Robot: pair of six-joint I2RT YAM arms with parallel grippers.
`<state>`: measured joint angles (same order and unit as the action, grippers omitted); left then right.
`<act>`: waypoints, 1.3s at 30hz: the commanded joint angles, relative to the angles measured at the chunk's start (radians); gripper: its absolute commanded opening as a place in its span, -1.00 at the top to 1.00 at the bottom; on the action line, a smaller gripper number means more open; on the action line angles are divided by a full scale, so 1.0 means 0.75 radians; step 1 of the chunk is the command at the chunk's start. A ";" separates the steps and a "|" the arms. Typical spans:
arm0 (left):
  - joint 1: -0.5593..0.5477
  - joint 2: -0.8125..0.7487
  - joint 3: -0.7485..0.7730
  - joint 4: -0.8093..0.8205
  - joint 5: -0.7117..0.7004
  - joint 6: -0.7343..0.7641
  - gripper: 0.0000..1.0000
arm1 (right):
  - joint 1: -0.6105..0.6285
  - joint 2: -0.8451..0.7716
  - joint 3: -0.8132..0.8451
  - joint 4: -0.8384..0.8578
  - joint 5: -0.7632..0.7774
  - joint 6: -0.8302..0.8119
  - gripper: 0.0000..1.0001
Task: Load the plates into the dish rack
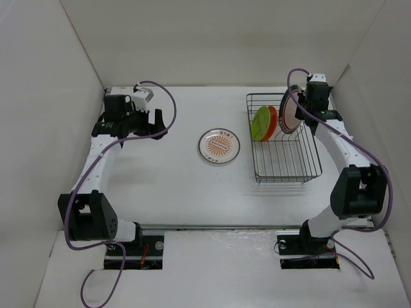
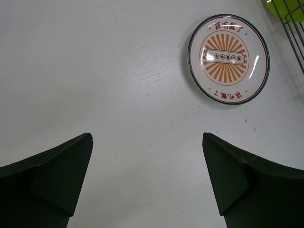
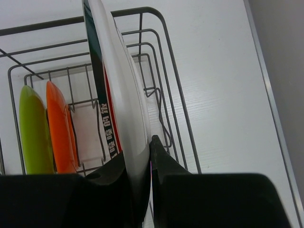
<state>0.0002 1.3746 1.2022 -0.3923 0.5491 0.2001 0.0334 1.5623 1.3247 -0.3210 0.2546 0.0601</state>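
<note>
The black wire dish rack (image 1: 290,168) stands on the right of the table. A lime green plate (image 1: 259,122) and an orange plate (image 1: 272,122) stand on edge in it. My right gripper (image 1: 311,110) is shut on the rim of a white plate with green and red rings (image 1: 289,113), holding it upright over the rack's far right part. In the right wrist view that ringed plate (image 3: 121,99) sits between my fingers (image 3: 159,152), beside the orange plate (image 3: 59,128) and the green plate (image 3: 33,130). A white sunburst plate (image 1: 219,146) lies flat mid-table. My left gripper (image 1: 149,122) hangs open at the far left, holding nothing.
White walls close in the table on the left, back and right. In the left wrist view the sunburst plate (image 2: 228,58) lies ahead to the right, with the dish rack's wires (image 2: 293,28) at the far right edge. The rack's near half (image 1: 289,160) holds nothing.
</note>
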 commanded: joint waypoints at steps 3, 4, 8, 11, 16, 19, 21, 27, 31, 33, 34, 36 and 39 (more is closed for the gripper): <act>0.002 -0.064 0.009 0.018 0.012 0.001 -1.00 | 0.003 0.056 0.060 0.054 0.029 -0.009 0.70; 0.002 -0.064 0.009 0.018 0.012 0.001 -1.00 | 0.003 0.056 0.060 0.054 0.029 -0.009 0.70; 0.002 -0.064 0.021 0.018 0.012 0.001 -1.00 | 0.015 0.056 0.060 0.041 0.041 -0.009 0.40; 0.002 -0.064 0.021 0.018 0.012 0.001 -1.00 | 0.027 0.056 0.060 0.041 0.055 -0.009 0.18; 0.002 -0.039 0.033 0.006 0.027 0.001 -1.00 | 0.027 0.044 0.087 0.017 0.068 -0.009 -0.01; 0.002 -0.027 0.046 -0.007 0.053 0.001 -1.00 | 0.027 0.013 0.087 0.017 0.068 -0.009 -0.07; 0.002 -0.011 0.046 -0.007 0.067 0.001 -1.00 | 0.027 -0.001 0.101 0.005 0.080 -0.009 -0.30; -0.041 0.079 0.076 -0.007 0.141 0.030 -1.00 | 0.027 -0.068 0.142 -0.036 0.119 0.020 -0.64; -0.090 0.244 0.117 -0.007 0.231 0.046 -1.00 | 0.027 -0.176 0.154 -0.077 0.178 0.108 -1.00; -0.107 0.322 0.139 -0.007 0.339 0.046 -1.00 | 0.027 -0.230 0.138 -0.077 0.135 0.135 -1.00; -0.121 0.363 0.172 -0.007 0.378 0.046 -1.00 | 0.027 -0.260 0.110 -0.077 0.092 0.149 -1.00; -0.133 0.500 0.213 -0.023 0.487 0.046 -1.00 | 0.027 -0.367 0.056 -0.045 -0.076 0.188 -1.00; -0.158 0.670 0.313 -0.096 0.558 0.058 -1.00 | 0.027 -0.522 -0.070 0.045 -0.340 0.188 -1.00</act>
<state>-0.1020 1.8156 1.3659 -0.4091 0.8383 0.2226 0.0475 1.2648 1.3270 -0.3557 0.2176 0.1658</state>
